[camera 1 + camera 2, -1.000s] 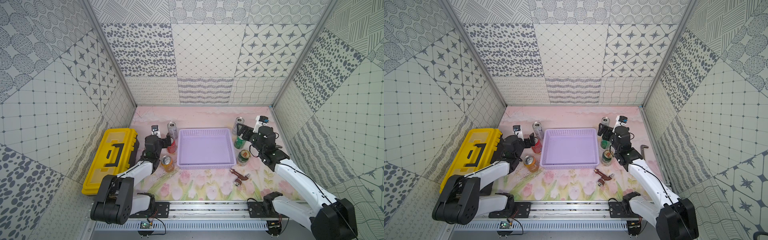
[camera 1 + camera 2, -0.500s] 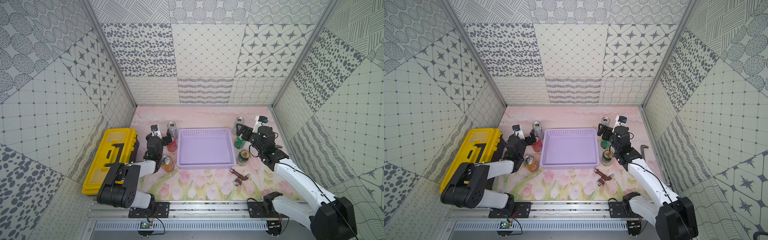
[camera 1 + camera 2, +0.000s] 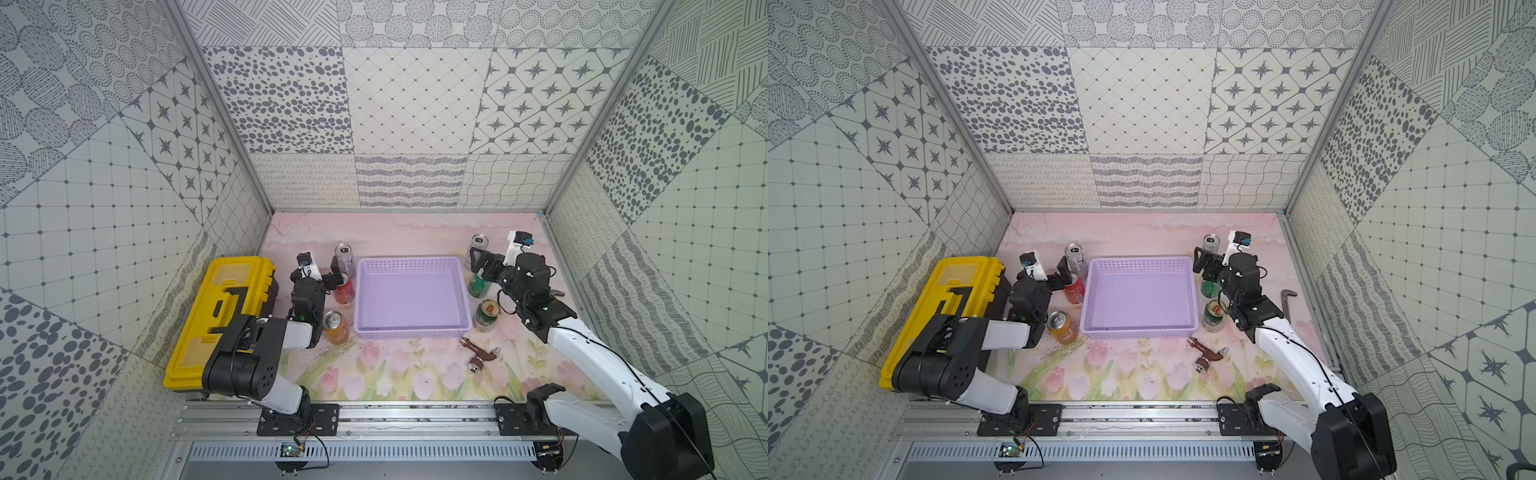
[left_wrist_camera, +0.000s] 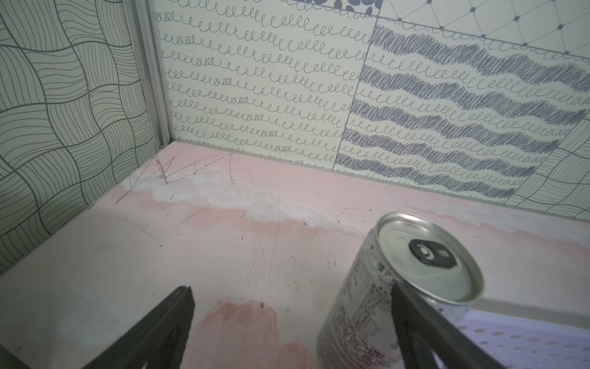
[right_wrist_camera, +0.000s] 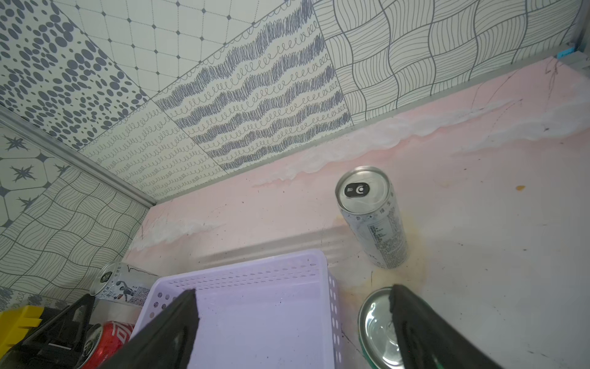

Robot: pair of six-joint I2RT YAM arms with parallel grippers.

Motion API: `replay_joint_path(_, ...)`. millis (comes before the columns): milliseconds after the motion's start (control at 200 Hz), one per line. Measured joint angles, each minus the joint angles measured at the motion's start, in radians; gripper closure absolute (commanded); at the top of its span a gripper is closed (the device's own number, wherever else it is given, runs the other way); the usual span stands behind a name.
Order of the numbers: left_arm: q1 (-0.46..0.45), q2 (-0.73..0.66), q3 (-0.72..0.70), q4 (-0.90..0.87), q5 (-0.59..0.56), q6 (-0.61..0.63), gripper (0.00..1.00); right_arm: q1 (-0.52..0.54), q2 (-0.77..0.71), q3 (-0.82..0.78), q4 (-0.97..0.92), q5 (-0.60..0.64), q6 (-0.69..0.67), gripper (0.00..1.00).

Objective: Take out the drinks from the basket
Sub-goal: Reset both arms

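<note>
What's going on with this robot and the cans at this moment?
The lilac basket is already empty. All six cans stand on the table beside it: a silver can, red can and orange can on one side, a second silver can, bright green can and dark green can on the other. Both hands are open and hold nothing: the left hand is by the red can, the right hand above the bright green can.

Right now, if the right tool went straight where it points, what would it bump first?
Probably the slim silver can, standing ahead of the open right tool, though depth is hard to judge.
</note>
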Motion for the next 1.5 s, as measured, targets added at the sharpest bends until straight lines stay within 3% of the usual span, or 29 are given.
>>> replay_joint_path(335, 0.005, 0.002, 0.013, -0.023, 0.003, -0.006, 0.0, 0.071, 0.003, 0.002, 0.0, 0.204, -0.087, 0.03)
replay_joint_path(680, 0.005, 0.002, 0.014, -0.026, 0.003, -0.008, 0.0, -0.099, 0.069, -0.064, 0.099, 0.317, -0.267, 0.03)
replay_joint_path(996, 0.005, 0.002, 0.014, -0.026, 0.003, -0.008, 0.0, -0.256, 0.154, -0.241, 0.284, 0.27, -0.425, 0.03)
replay_joint_path(1501, 0.005, 0.002, 0.014, -0.026, 0.005, -0.008, 0.0, -0.262, 0.398, -0.323, 0.634, 0.151, -0.475, 0.03)
